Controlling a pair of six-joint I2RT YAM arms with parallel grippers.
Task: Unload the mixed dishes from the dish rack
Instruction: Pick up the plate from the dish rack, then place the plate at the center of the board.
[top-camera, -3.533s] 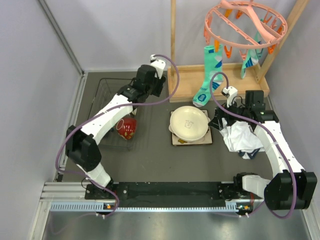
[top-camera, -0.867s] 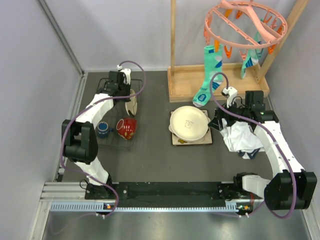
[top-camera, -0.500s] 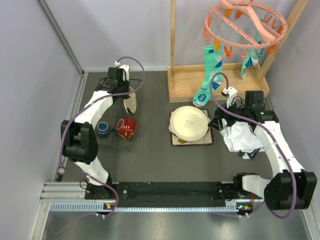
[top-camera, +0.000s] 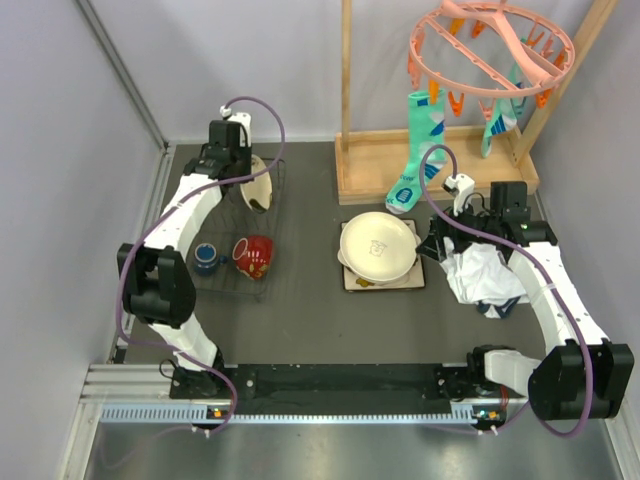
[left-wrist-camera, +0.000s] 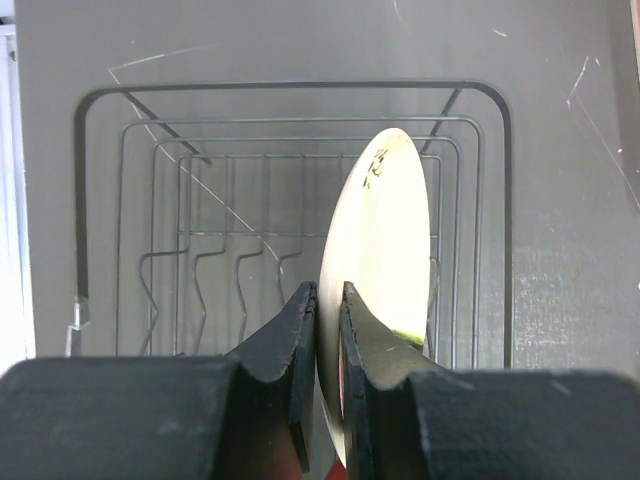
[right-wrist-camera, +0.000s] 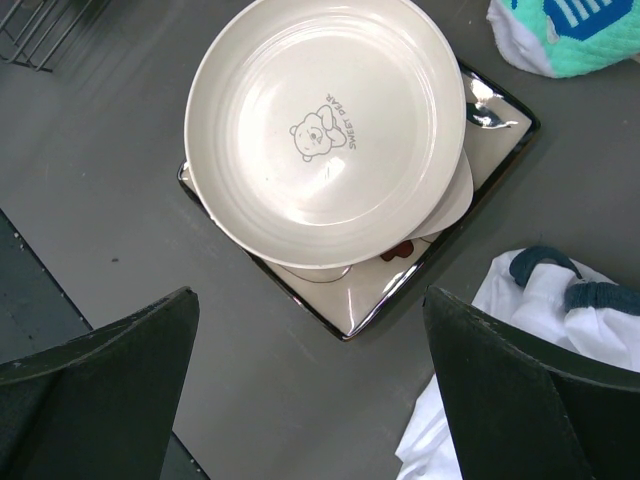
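The black wire dish rack (top-camera: 232, 285) lies at the left of the table. In it sit a dark blue mug (top-camera: 206, 258) and a red patterned mug (top-camera: 254, 255). My left gripper (top-camera: 236, 168) is over the rack's far end, shut on the rim of a cream plate (top-camera: 257, 184) held on edge. The left wrist view shows the fingers (left-wrist-camera: 328, 290) pinching that plate (left-wrist-camera: 385, 230) above the rack wires (left-wrist-camera: 200, 200). A large cream dish (top-camera: 378, 246) rests on the square plate (top-camera: 356, 281) at mid-table. My right gripper (right-wrist-camera: 310, 300) hangs open above them (right-wrist-camera: 325, 130).
A wooden frame (top-camera: 440, 160) with a pink peg hanger (top-camera: 490, 45) stands at the back right, a teal sock (top-camera: 412, 150) hanging from it. Crumpled white cloth (top-camera: 485, 275) lies under the right arm. A wall rail runs along the rack's left side.
My left gripper has closed on the cream plate and drawn back with it toward the rack's far end. The right arm has not moved.
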